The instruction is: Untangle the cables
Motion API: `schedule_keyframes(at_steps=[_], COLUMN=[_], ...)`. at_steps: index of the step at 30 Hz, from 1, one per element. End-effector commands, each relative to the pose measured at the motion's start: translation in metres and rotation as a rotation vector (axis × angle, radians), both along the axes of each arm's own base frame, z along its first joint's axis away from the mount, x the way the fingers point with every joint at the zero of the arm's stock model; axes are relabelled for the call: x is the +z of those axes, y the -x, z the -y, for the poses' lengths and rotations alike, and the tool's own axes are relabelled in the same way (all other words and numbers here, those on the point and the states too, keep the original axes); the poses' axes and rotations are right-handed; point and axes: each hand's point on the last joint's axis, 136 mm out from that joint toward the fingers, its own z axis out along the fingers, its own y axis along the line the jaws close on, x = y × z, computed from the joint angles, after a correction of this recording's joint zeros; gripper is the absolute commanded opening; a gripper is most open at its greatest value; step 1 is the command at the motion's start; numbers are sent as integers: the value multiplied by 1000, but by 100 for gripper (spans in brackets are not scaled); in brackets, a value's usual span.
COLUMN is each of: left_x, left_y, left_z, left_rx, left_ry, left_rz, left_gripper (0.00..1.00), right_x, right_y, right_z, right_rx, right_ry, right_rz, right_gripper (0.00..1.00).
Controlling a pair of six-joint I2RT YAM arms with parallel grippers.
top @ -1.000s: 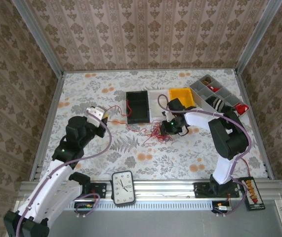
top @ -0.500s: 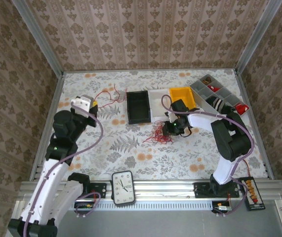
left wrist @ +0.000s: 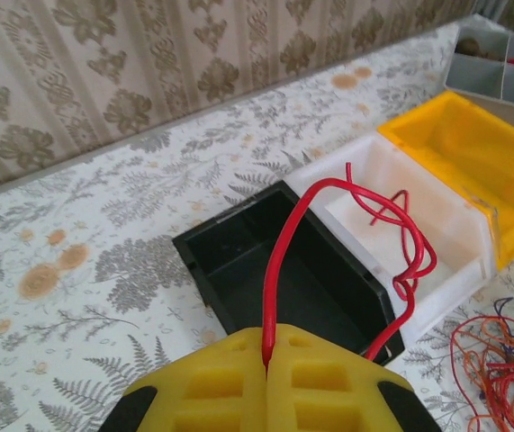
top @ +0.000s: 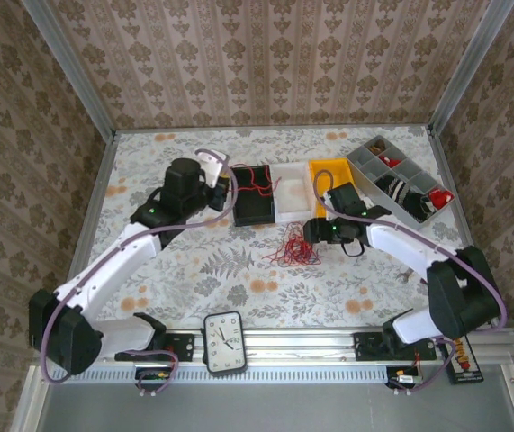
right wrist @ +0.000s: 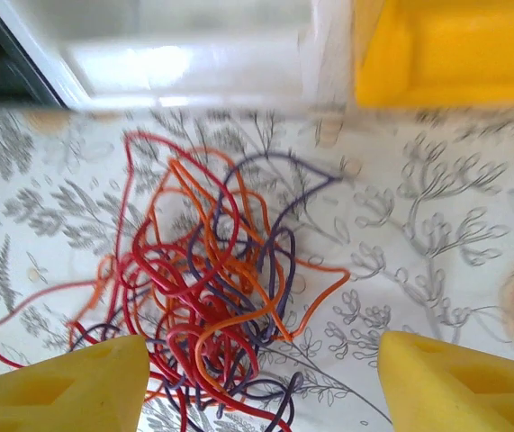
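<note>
While my left gripper (left wrist: 267, 360) clamps one freed cable (left wrist: 329, 193) over the black bin (left wrist: 238, 261), my right gripper (right wrist: 261, 382) gapes above the remaining tangle (right wrist: 202, 288).

The cables (right wrist: 207, 306) are red, orange and purple; the table (top: 229, 279) is grey-orange floral; the white bin (top: 294, 202) has the black bin (top: 249, 209) at 9 o'clock and the yellow bin (top: 327, 171) at 3 o'clock.

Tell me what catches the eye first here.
A bright tangle of red, orange and purple cables lies on the flowered table in front of the white bin, between the open yellow fingers of the right gripper. The left gripper is shut on a single red cable that arcs up over the black bin.
</note>
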Motion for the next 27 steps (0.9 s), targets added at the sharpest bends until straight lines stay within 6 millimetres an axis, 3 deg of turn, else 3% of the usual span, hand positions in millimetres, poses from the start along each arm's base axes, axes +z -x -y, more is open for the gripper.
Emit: schedule_keyframes(at_steps=[1,7,12,18,27], left_x=[-13,-29,-34,-61,-103], left_y=[-4,-14,-16,-23,-43], left_z=[-2,-16,-14,4,29], left_rx=[68,208,215,180,122], left_ry=[-64,-165,-153,-228,-572], left_rz=[-70,-139,-150,-284,-379], left_gripper=[0,0,0,0,0], right_x=[21,48,54,57,63], right_y=[-10,-18,-20,-23,-22], right_z=[13,24,30,34,42], right_rx=[-91,-135,-157,-186,-212], right_ry=[13,11,21,37,50], right_rz=[91,191,218,228,257], right_gripper=[70,70,70,70,70])
